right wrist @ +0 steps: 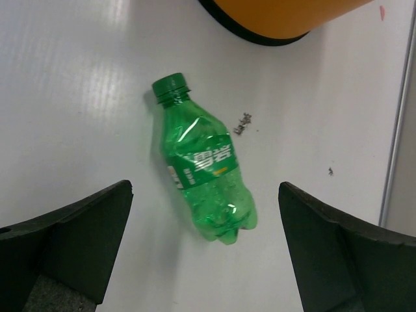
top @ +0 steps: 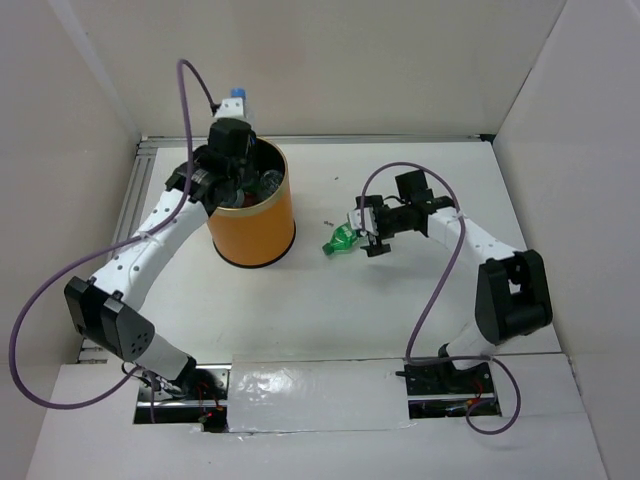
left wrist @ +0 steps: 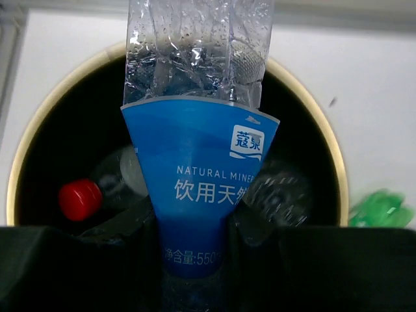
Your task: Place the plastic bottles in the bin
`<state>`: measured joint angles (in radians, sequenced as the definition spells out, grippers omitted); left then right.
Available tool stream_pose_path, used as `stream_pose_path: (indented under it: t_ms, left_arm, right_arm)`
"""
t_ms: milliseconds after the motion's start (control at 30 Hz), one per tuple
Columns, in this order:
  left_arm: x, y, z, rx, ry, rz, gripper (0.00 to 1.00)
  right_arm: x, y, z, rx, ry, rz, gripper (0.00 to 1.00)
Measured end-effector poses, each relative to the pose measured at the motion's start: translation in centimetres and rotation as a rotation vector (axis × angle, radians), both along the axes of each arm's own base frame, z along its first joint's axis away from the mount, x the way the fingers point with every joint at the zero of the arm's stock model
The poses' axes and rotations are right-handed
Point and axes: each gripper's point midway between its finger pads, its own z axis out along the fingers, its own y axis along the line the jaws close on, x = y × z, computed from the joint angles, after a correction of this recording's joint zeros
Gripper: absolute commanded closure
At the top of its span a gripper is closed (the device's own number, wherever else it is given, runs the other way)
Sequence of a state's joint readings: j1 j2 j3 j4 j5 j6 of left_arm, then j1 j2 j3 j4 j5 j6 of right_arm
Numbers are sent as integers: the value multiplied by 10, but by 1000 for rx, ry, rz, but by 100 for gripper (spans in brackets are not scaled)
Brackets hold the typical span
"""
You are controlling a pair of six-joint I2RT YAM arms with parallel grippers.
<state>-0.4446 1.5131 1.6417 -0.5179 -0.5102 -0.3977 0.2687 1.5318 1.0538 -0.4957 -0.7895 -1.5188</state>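
Note:
My left gripper [top: 231, 143] is shut on a clear plastic bottle with a blue label [left wrist: 202, 170], pinching its labelled waist. It holds the bottle above the mouth of the orange bin [top: 256, 226]. Inside the bin's black interior, below the pale rim [left wrist: 327, 164], lie a bottle with a red cap [left wrist: 80, 199] and a plain clear bottle [left wrist: 281, 192]. A green bottle [right wrist: 205, 172] lies on its side on the white table right of the bin, cap pointing at it. My right gripper [right wrist: 205, 195] hovers open over the green bottle, one finger on each side, not touching it.
White walls close in the table on the left, back and right. A metal rail [top: 137, 175] runs along the left edge. Small dark specks [right wrist: 243, 122] lie on the table beside the green bottle. The bin's base [right wrist: 286, 16] sits just beyond it.

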Motion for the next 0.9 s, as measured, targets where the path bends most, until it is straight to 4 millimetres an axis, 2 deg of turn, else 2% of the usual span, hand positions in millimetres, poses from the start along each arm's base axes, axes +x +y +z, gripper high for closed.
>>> stream_pose_path:
  t_ms: [67, 100, 200, 233, 267, 300, 333, 400, 567, 600, 633, 700, 800, 833, 867, 900]
  left_arm:
    - [-6, -1, -36, 33, 91, -17, 87]
    - [-10, 0, -50, 46, 128, -22, 83]
    - [-17, 0, -71, 60, 182, -37, 74]
    - [-17, 1, -74, 60, 188, -38, 66]
    - [-18, 1, -75, 59, 191, -40, 46]
    - [-19, 1, -76, 58, 194, -43, 34]
    - [-20, 2, -77, 53, 196, -45, 25]
    - [-22, 2, -74, 48, 191, -50, 14]
    - [-33, 1, -53, 1, 150, -78, 6]
    - [-38, 0, -44, -19, 134, -84, 6]
    - [-43, 0, -35, -36, 113, -92, 1]
    - [-58, 0, -10, -78, 59, -115, 1]
    - [-86, 3, 23, -146, -39, -148, 1]
    - [-97, 5, 29, -159, -59, -159, 1]
    - [-107, 7, 34, -173, -84, -170, 1]
    - [-118, 9, 34, -184, -100, -180, 1]
  right_arm:
    - [14, 6, 2, -5, -18, 1, 0]
    - [20, 9, 1, -8, -24, 2, 0]
    - [35, 19, -4, -28, -36, 10, 0]
    - [38, 23, -7, -36, -35, 19, 0]
    - [42, 28, -10, -46, -37, 33, 0]
    - [45, 33, -13, -56, -39, 44, 0]
    - [48, 38, -18, -68, -39, 57, 0]
    - [51, 44, -29, -99, -41, 80, 0]
    - [42, 40, -69, -203, 4, 137, 0]
    - [39, 38, -76, -226, 20, 143, 0]
    - [38, 35, -83, -247, 35, 147, 0]
    - [36, 30, -96, -284, 61, 153, 3]
    - [39, 26, -97, -314, 63, 151, 30]
    - [40, 24, -98, -329, 72, 149, 42]
    - [42, 24, -97, -333, 74, 147, 62]
    - [43, 23, -97, -344, 79, 139, 69]
